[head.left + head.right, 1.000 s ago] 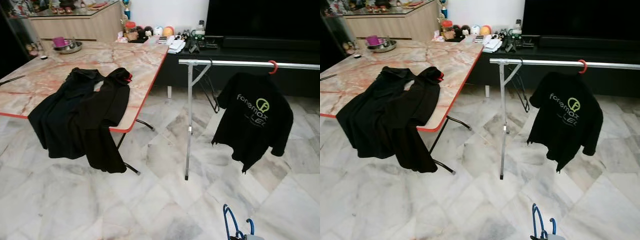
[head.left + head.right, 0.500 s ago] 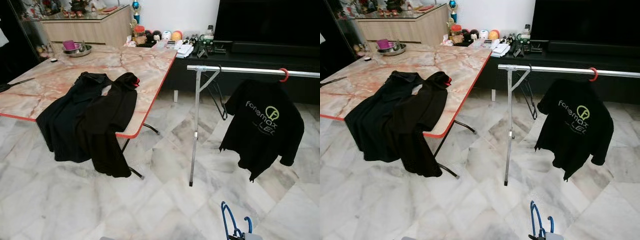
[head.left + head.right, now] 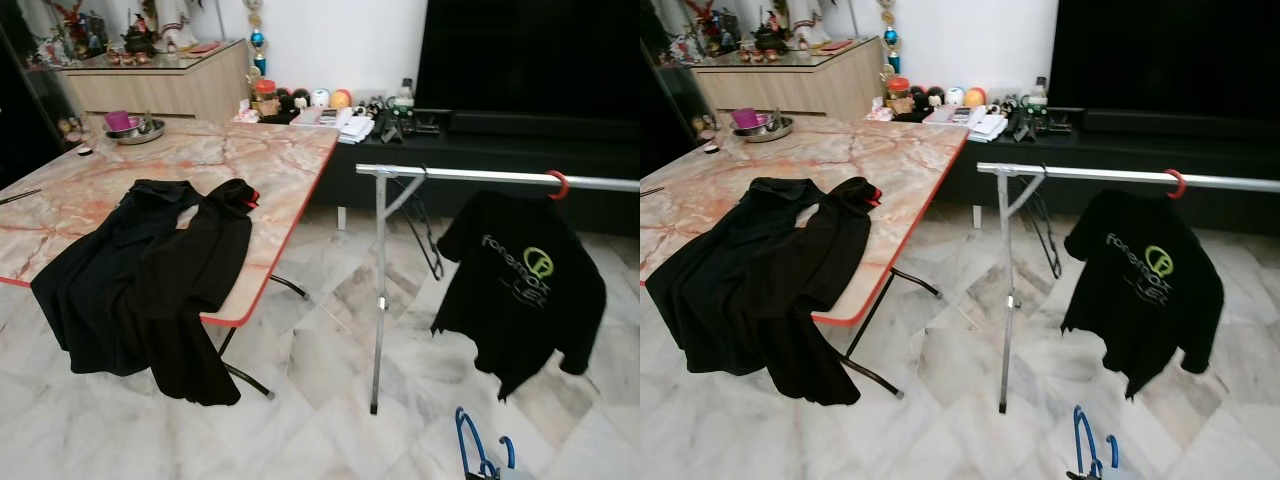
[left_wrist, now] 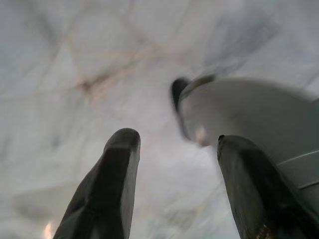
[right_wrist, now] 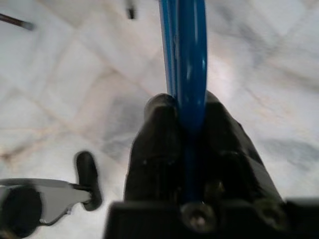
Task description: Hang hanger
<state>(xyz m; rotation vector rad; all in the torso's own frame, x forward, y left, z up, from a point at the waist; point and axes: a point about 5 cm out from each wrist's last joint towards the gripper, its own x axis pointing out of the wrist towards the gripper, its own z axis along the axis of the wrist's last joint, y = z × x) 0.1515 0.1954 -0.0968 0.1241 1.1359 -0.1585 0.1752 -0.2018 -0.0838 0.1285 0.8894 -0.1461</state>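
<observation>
My right gripper (image 5: pixel 188 107) is shut on a blue plastic hanger (image 5: pixel 185 55), which pokes up at the bottom right of the eye views (image 3: pixel 468 448), low over the floor. Ahead stands a silver clothes rail (image 3: pixel 470 176) on a thin upright leg (image 3: pixel 378 300). A black printed T-shirt (image 3: pixel 525 285) hangs from it on a red hanger (image 3: pixel 558 184), and a bare black hanger (image 3: pixel 430 240) hangs near the rail's left end. My left gripper (image 4: pixel 174 144) is open over the marble floor, holding nothing.
A marble-topped folding table (image 3: pixel 270 160) stands at the left with a black garment (image 3: pixel 150 270) draped over its red edge. Behind the rail is a dark TV bench (image 3: pixel 500 130) with small items. A wooden sideboard (image 3: pixel 160 90) stands at the back left.
The whole picture has shifted as the camera moved; the table now sits further left and lower. The blue hanger stays in my right gripper at the bottom right.
</observation>
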